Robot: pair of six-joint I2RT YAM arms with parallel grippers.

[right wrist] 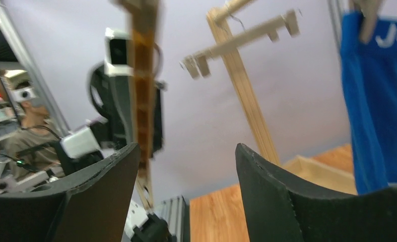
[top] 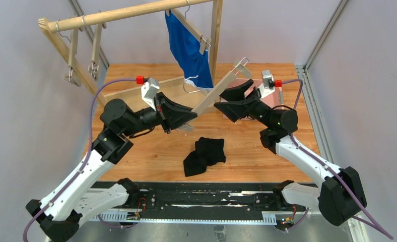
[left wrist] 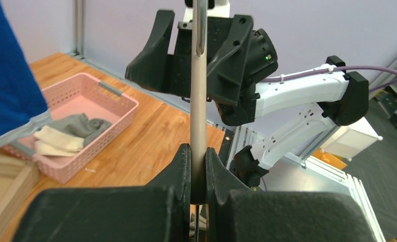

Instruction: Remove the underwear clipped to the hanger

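With left claw (top: 185, 122) clamped on bare wooden hanger (top: 219, 93) and right claw (right wrist: 186, 151) gaping at its far end, park it clear of black briefs (top: 205, 155) on tabletop (top: 151, 151), then target blue briefs (top: 189, 48) dangling from rack (top: 131, 15).

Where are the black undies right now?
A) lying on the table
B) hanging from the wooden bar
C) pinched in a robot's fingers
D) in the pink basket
A: the black underwear lies crumpled on the table between the two arms, and the left fingers pinch only a bare wooden hanger.
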